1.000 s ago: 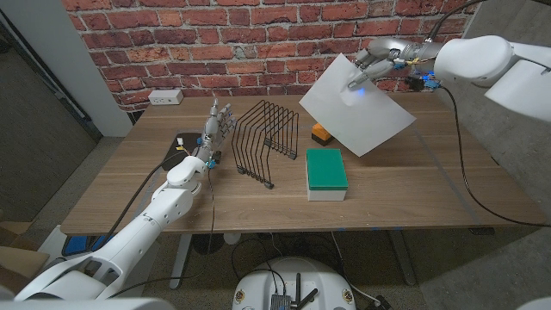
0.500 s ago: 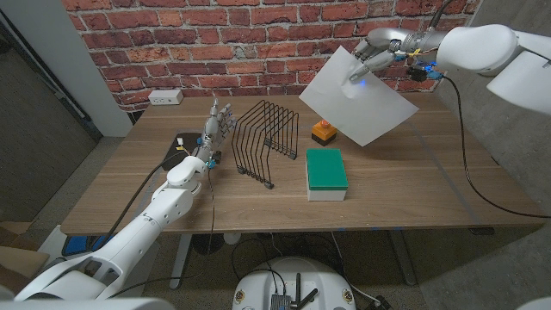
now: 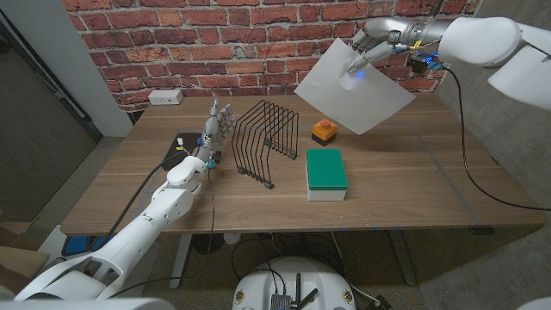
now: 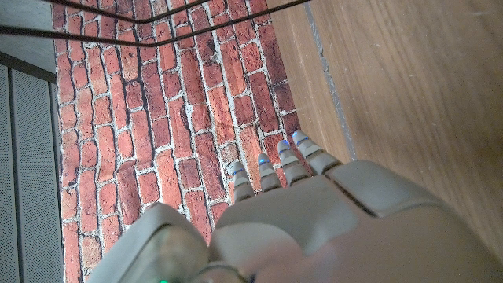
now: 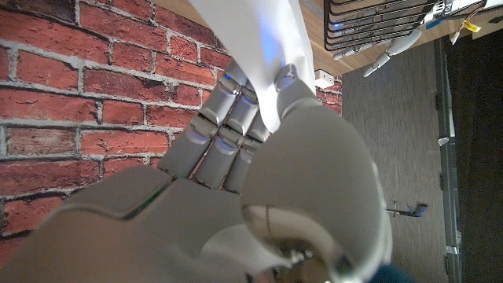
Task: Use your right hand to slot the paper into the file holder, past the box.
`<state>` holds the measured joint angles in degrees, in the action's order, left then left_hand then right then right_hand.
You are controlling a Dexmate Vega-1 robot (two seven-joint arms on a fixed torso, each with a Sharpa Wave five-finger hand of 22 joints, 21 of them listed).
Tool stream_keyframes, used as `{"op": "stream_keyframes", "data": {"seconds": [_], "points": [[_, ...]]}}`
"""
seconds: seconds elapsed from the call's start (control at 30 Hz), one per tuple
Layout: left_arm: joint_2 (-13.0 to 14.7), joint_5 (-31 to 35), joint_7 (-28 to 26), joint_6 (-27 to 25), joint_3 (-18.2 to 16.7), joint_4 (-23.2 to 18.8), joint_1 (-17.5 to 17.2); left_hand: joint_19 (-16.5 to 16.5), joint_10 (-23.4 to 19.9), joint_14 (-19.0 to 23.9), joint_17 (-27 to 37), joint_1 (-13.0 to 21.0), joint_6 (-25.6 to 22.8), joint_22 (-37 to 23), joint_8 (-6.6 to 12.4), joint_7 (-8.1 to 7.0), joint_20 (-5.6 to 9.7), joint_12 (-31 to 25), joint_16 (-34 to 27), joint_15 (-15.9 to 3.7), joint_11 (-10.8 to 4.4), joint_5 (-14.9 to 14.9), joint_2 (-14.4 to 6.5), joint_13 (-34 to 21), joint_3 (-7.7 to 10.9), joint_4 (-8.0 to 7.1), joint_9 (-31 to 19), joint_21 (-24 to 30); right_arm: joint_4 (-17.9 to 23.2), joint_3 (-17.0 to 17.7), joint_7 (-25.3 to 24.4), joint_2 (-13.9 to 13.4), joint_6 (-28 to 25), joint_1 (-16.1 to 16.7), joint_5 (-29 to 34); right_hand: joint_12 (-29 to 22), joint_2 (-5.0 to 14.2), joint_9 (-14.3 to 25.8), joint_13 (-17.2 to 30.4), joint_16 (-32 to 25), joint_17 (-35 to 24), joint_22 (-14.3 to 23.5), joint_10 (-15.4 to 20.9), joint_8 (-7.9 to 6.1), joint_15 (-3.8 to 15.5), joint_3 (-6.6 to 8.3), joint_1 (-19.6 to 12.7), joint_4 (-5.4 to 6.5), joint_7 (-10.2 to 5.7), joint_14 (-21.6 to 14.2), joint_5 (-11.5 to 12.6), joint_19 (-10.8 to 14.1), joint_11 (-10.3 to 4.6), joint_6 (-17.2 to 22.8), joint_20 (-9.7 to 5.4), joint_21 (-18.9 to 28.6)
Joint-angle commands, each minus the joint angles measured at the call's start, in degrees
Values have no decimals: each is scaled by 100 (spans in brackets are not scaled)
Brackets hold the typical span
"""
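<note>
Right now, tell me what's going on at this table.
The right hand holds a white sheet of paper up in the air near the brick wall, above the back of the table. The wire file holder stands empty, with a green-topped box and a small orange object beside it. The left hand waits upright on the holder's other side, holding nothing.

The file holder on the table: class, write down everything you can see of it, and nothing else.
The file holder is a black wire rack: a row of thin, bent wire dividers joined along a low base, with open slots between them. It looks like metal. It stands upright on the wooden table, every slot empty. The left hand stands just beside it on one side, not touching; the green-topped box lies on the other. The paper is held up in the air by the right hand, beyond the box.
</note>
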<state>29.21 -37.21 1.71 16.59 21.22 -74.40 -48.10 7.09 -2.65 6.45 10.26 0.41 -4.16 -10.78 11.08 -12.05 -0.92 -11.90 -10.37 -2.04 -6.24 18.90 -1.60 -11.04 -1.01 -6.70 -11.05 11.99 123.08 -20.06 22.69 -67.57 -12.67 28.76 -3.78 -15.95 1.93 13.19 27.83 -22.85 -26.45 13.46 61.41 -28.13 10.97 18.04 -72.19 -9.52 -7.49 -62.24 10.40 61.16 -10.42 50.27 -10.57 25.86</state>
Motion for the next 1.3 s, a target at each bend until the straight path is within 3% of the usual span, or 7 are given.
{"op": "stream_keyframes", "data": {"seconds": [0.03, 0.57, 1.3], "points": [[0, 0, 0, -1, 0, -1, 0, 37, 14, 50, 15, -5, -7, -33, 37, -51, 8, -40, -35, 3, -32, 10, -51, -33, 6, -39, -30, 47, -442, -186, 298, 341, 742, -310, 295, 30, 22, 18, 8, 36, -36, 22, 40, -14, 283, -14, -121, -22, -73, 56, 27, -78, -35, 20, -159, 41], [-1, 0, 0, -2, 1, 2, 4, 38, 10, 54, 15, -4, -2, -33, 35, -52, 10, -41, -37, 12, -38, 10, -52, -33, 6, -39, -30, 47, -804, -460, 741, 730, 1150, -747, 698, 121, -10, 22, -17, 106, -115, 50, 13, 1, 287, -59, -314, -37, -199, 190, 38, -298, -54, -36, -159, 110], [0, 0, -1, -3, 0, -2, 2, 35, 10, 51, 15, -3, -5, -33, 36, -51, 10, -42, -35, 5, -29, 10, -52, -33, 7, -38, -30, 46, -1305, -876, 1349, 1267, 1923, -1432, 1073, 179, -16, 22, -15, 137, -193, 68, -5, -4, 286, -120, -408, -10, -222, 269, 42, -452, -61, -43, -153, 182]]}}
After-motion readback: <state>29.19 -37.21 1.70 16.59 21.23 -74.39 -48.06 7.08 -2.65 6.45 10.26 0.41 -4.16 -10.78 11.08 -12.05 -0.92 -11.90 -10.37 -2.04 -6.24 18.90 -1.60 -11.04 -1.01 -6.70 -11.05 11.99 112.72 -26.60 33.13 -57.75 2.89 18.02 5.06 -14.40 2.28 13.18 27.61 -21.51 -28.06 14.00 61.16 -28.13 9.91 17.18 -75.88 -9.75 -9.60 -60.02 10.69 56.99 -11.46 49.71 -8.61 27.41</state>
